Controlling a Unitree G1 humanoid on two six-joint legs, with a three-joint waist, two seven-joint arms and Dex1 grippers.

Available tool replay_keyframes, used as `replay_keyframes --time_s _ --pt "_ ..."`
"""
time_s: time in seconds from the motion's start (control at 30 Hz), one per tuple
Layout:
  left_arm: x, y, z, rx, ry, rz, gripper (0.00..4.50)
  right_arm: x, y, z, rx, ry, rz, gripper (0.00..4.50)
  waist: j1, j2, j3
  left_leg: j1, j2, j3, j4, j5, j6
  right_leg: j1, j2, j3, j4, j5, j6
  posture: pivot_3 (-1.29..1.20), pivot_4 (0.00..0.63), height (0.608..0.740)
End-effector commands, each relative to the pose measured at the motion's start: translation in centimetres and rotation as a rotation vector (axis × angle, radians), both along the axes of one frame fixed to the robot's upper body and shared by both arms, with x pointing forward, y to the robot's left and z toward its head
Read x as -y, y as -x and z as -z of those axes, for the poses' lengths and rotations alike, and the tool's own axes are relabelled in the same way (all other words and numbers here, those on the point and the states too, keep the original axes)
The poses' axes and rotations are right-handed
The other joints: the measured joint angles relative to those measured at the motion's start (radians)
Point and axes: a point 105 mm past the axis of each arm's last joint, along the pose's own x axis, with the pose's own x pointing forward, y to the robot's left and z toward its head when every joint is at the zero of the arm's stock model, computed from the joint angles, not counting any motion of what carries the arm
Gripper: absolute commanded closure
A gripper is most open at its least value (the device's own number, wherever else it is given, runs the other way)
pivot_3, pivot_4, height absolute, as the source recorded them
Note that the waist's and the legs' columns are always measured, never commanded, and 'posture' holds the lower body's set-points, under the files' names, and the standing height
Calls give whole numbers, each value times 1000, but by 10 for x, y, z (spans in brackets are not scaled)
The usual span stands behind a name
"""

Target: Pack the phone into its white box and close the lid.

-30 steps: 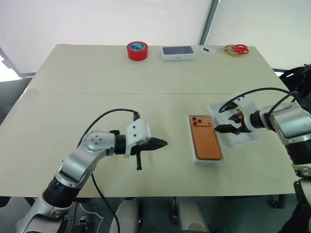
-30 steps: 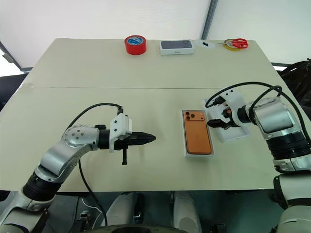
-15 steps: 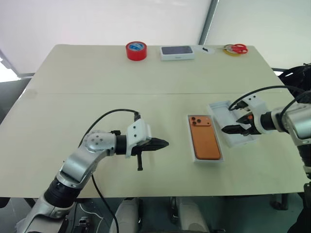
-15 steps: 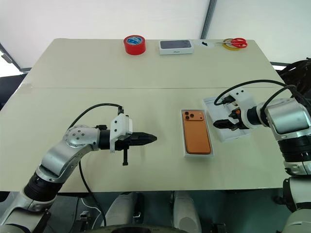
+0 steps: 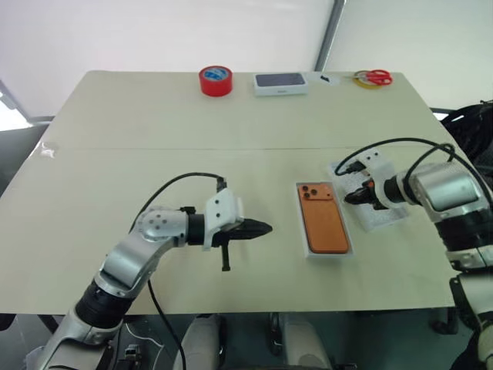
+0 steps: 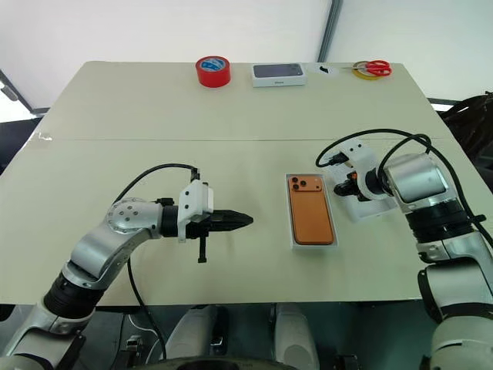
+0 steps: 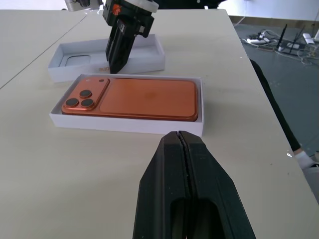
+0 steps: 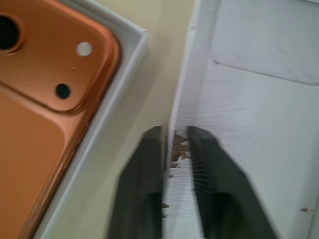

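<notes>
The orange phone (image 5: 323,220) lies camera side up inside the white box (image 7: 124,124) on the table, right of centre. Just to its right sits the lid (image 5: 387,218), open side up. My right gripper (image 5: 351,198) points down at the lid's wall on the phone's side, and its fingers (image 8: 209,164) are closing on that thin wall (image 8: 182,99). My left gripper (image 5: 266,228) hovers shut and empty over the table, left of the box, pointing toward it.
Along the far edge stand a red tape roll (image 5: 216,80), a dark-topped closed white box (image 5: 280,83) and red-handled scissors (image 5: 375,77). Cables loop above both wrists.
My right gripper stayed by the lid's phone-side wall and started closing on it. The left gripper stayed where it was.
</notes>
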Motion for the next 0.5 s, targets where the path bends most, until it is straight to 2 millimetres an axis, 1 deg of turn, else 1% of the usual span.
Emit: replay_keyframes --time_s 0.03,0.13,0.2,0.27,0.3,0.33,0.4,0.43,0.5 --pt "3 4 -7 43 21 14 4500 4 -1 -10 12 -7 31 4438 0 0 0 0 0 0 0 0 0 0 0 0 0 0 0 0 150 732" --pt "2 4 -6 41 24 8 4500 4 -1 -17 14 -51 65 4438 0 0 0 0 0 0 0 0 0 0 0 0 0 0 0 0 150 732" --pt "1 3 -5 41 23 -5 4500 5 -3 -29 41 -112 104 4438 0 0 0 0 0 0 0 0 0 0 0 0 0 0 0 0 150 732" --pt "-3 -2 -5 45 32 -47 4500 5 -6 -51 95 -204 144 4438 -1 1 0 0 0 0 0 0 0 0 0 0 0 0 0 0 150 732" --pt "-8 -6 -6 45 36 -80 4500 2 -6 -66 119 -280 162 4438 -3 1 0 0 0 0 0 0 0 0 0 0 0 1 1 0 150 732" --pt "-11 -8 -6 46 40 -101 4500 0 -6 -75 132 -332 172 4438 -5 2 1 0 0 0 0 0 0 0 0 0 0 1 1 0 150 732" --pt "-22 -17 -6 51 43 -169 4500 -10 -2 -98 152 -491 153 4438 -3 3 1 0 0 0 0 0 0 -1 0 0 1 2 3 0 150 732" --pt "-27 -21 -7 54 45 -199 4500 -16 -1 -107 158 -571 128 4438 -2 3 1 0 1 0 0 0 0 -1 1 0 1 2 3 0 150 732" --pt "-33 -25 -8 57 50 -230 4500 -24 0 -116 163 -666 92 4438 -3 3 1 0 2 -1 -1 0 0 -1 2 0 1 2 3 0 150 732"
